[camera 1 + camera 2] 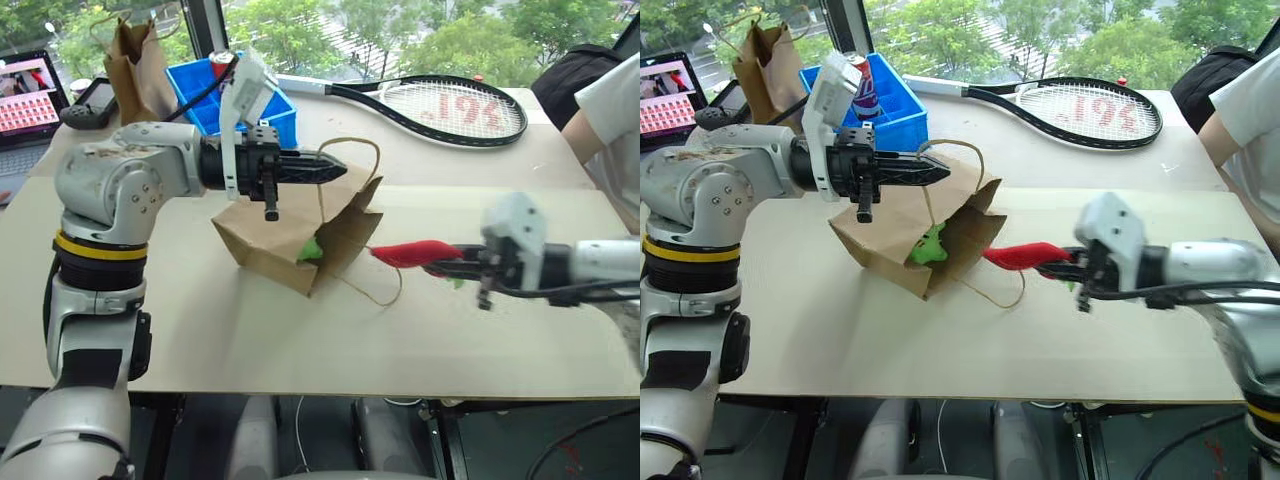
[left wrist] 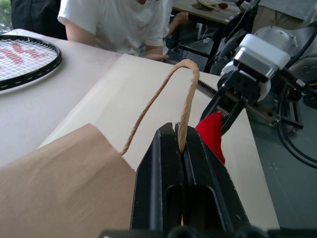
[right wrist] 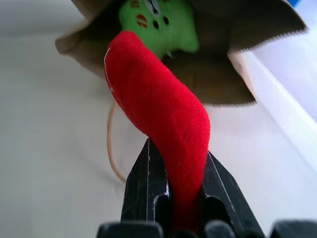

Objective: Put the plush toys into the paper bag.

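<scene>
A: Why is the paper bag (image 1: 910, 235) tilted like that on the bench (image 1: 1120, 330)?

B: The left gripper (image 2: 182, 148) is closed on one twine handle (image 2: 185, 94) and lifts it. I think this keeps the mouth of the bag open and turned to the right, toward the other arm. The second handle (image 1: 1002, 298) hangs loose on the bench at the near side of the mouth.

A: And the toys?

B: The green plush toy (image 3: 161, 25) lies already inside, just behind the mouth. The red chili plush toy (image 3: 158, 114) is in the air, to the right of the bag. Its free end points at the opening and is very close to it.

A: Who holds the chili?

B: The right gripper (image 3: 176, 198) does. Its two fingers are nearly closed and pinch the thick end of the chili between them. It holds the toy almost level, so I judge that the toy can go straight into the mouth.

A: So what is left?

B: In my opinion, only to push the chili inside and let it go there.
</scene>
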Tool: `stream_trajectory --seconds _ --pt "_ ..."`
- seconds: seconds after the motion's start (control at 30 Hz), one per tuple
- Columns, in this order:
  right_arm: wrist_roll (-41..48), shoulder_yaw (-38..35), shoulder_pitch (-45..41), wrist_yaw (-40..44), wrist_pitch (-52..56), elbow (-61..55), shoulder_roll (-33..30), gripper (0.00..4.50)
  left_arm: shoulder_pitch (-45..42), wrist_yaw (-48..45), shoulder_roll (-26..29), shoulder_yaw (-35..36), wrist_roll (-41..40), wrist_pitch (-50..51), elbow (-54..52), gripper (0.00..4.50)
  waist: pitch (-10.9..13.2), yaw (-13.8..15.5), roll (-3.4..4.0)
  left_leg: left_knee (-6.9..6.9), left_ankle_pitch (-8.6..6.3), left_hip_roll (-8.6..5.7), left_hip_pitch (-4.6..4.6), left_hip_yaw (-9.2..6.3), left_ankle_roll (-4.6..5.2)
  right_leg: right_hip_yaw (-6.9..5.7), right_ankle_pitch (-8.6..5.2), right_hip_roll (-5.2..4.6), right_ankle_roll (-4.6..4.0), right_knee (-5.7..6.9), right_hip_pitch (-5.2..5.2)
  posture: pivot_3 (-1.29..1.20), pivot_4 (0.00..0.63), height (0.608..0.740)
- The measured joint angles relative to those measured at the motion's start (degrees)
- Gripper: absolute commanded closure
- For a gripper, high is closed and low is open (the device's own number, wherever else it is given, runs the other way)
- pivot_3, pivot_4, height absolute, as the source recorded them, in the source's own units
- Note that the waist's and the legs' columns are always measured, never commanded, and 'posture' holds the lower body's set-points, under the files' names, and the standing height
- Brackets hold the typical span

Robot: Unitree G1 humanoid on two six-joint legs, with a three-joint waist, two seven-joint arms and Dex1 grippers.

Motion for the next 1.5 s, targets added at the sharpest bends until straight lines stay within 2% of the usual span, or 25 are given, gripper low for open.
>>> stream_trajectory --seconds 0.13,0.23,0.47,0.6,0.63,0.73,0.77,0.97,1.07,1.13,1.33,1.4,1.5 --pt "-8.7 10.0 -5.5 -0.8 -4.7 4.3 3.6 4.49 -0.1 0.1 0.1 0.2 0.1 0.0 0.8 4.5 0.0 0.2 -0.01 -0.05 0.0 -0.02 -0.02 0.0 0.0 -0.01 -0.01 -0.02 0.01 -0.02 0.0 0.0 0.15 0.66" --pt "-14.8 16.5 -9.9 -1.7 -8.2 10.5 9.0 4.49 -0.1 0.1 0.0 0.4 0.1 0.0 0.9 4.5 0.0 0.2 -0.01 -0.05 0.01 -0.03 -0.03 0.0 -0.02 -0.01 0.0 -0.03 0.0 0.01 -0.04 0.0 0.15 0.66" --pt "-25.3 22.7 -16.1 -4.1 -17.6 22.1 17.5 4.49 -0.1 0.1 0.0 0.5 0.2 0.0 0.9 4.5 0.0 0.3 -0.01 -0.04 0.03 -0.03 -0.04 -0.02 -0.04 -0.02 0.0 -0.03 0.0 0.04 -0.04 0.0 0.15 0.66" --pt "-29.6 23.3 -17.5 -6.6 -24.0 27.5 22.1 4.49 -0.1 0.2 0.0 0.6 0.1 0.0 0.7 4.5 0.0 0.1 -0.01 -0.04 0.04 -0.02 -0.04 -0.02 -0.07 -0.02 0.0 -0.02 0.0 0.11 -0.08 0.0 0.15 0.66" --pt "-29.6 23.0 -18.0 -7.2 -25.3 28.4 23.7 3.69 -0.1 0.3 0.0 0.6 0.1 0.0 0.7 4.5 0.0 0.0 -0.01 -0.04 0.05 -0.02 -0.04 -0.04 -0.07 -0.02 0.0 -0.02 0.0 0.12 -0.08 0.0 0.15 0.66" --pt "-29.5 22.4 -18.0 -7.4 -27.0 29.6 27.1 2.75 -0.1 0.6 -0.1 0.6 0.1 0.0 0.7 4.5 0.0 0.0 -0.01 -0.04 0.05 -0.02 -0.04 -0.05 -0.08 -0.03 0.0 -0.01 0.0 0.16 -0.08 0.0 0.15 0.66" --pt "-29.5 22.4 -17.7 -7.4 -27.1 29.7 27.5 2.3 -0.1 0.7 -0.1 0.6 0.1 0.0 0.6 4.5 0.0 0.0 -0.01 -0.04 0.05 -0.02 -0.04 -0.05 -0.08 -0.03 0.0 -0.02 0.0 0.15 -0.08 0.0 0.15 0.66" --pt "-26.5 18.3 -13.0 -6.9 -24.0 26.7 28.3 0.31 0.0 0.9 0.0 1.2 0.0 0.0 0.5 4.5 0.0 0.2 -0.01 0.02 0.05 -0.03 -0.05 -0.06 -0.09 -0.04 0.0 -0.03 0.0 0.16 -0.05 0.0 0.15 0.66" --pt "-22.9 14.7 -10.2 -5.2 -17.7 22.5 25.9 0.22 0.4 1.0 -0.1 1.3 0.0 0.0 0.3 4.5 0.0 0.1 -0.01 0.02 0.05 -0.03 -0.05 -0.06 -0.09 -0.04 0.01 -0.03 0.0 0.17 -0.06 0.0 0.15 0.66" --pt "-16.9 8.7 -7.1 -3.8 -10.5 17.6 23.4 0.22 0.5 1.0 0.0 1.3 0.0 0.0 0.3 4.5 0.0 0.3 -0.01 0.01 0.05 -0.03 -0.05 -0.08 -0.09 -0.05 0.01 -0.03 0.0 0.15 -0.04 0.0 0.15 0.66" --pt "-4.8 -6.0 1.4 1.3 2.2 8.3 11.6 0.22 0.3 0.5 -0.1 1.2 0.4 -0.9 1.3 4.5 0.0 0.3 -0.02 -0.01 0.05 -0.05 -0.04 -0.07 -0.08 -0.05 0.0 -0.04 0.0 0.11 -0.02 0.0 0.15 0.66" --pt "-1.9 -7.7 5.2 2.9 4.7 5.6 8.9 0.22 0.2 0.4 -0.1 1.1 0.6 -1.0 1.8 4.5 0.0 0.1 -0.02 -0.05 0.05 -0.04 -0.03 -0.06 -0.08 -0.03 0.0 -0.03 0.0 0.11 -0.03 0.0 0.15 0.66" --pt "0.8 -7.6 10.6 2.8 6.8 1.3 8.8 0.22 0.1 -0.1 -0.3 0.8 0.8 -1.2 1.9 4.5 0.0 -0.2 -0.02 -0.11 0.07 -0.03 0.01 -0.07 -0.05 -0.01 0.01 0.0 -0.01 0.11 -0.03 0.0 0.15 0.66"
